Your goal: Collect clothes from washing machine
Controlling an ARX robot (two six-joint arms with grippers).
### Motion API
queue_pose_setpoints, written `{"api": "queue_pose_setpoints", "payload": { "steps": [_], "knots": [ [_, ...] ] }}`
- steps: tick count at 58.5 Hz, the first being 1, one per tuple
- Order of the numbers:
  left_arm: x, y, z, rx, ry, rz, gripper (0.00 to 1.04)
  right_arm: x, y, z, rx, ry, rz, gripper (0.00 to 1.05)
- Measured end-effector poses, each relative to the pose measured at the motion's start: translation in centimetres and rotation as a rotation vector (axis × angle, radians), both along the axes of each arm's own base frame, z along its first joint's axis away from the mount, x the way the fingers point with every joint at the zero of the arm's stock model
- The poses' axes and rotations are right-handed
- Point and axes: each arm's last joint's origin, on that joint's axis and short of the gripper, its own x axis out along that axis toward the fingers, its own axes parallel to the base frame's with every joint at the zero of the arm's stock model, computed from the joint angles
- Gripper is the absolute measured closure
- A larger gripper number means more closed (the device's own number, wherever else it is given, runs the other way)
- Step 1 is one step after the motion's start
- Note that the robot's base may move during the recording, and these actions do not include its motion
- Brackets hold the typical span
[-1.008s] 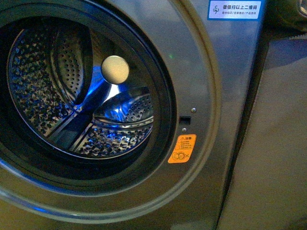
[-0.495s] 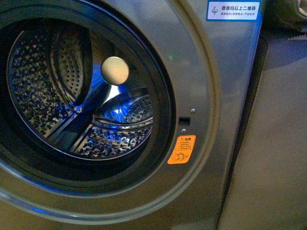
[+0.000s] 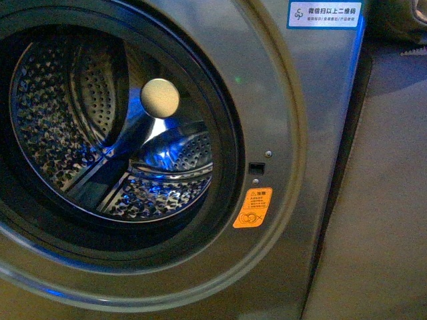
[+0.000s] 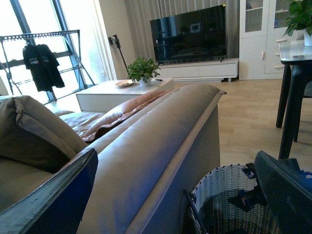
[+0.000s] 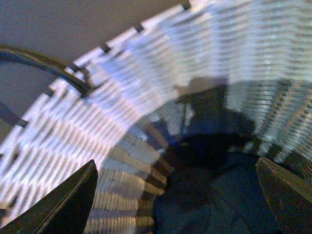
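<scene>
My right pincer (image 5: pixel 175 195) hangs spread wide inside the wicker basket (image 5: pixel 161 83), gripping nothing. The clothes (image 5: pixel 214 195), dark navy, lie on the basket floor between its fingers. My left pincer (image 4: pixel 175 195) is spread too, empty, above the sofa (image 4: pixel 156 136) back, basket at its five o'clock. Ahead, the washing machine (image 3: pixel 293 133) gapes, drum (image 3: pixel 107 127) bare, orange sticker (image 3: pixel 253 207) at four o'clock.
</scene>
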Motion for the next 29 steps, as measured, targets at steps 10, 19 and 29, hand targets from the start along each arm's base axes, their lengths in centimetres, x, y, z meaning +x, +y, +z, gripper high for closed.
{"api": "queue_pose_setpoints", "payload": {
  "steps": [10,19,29],
  "knots": [
    [0.0,0.0,0.0,0.000,0.000,0.000,0.07,0.9,4.7,8.4,-0.189,-0.235,0.076,0.07],
    [0.0,0.0,0.0,0.000,0.000,0.000,0.07,1.3,13.4,14.2,-0.348,-0.497,0.193,0.07],
    [0.0,0.0,0.0,0.000,0.000,0.000,0.07,0.4,21.9,14.6,-0.429,-0.698,0.280,0.07]
  ]
}}
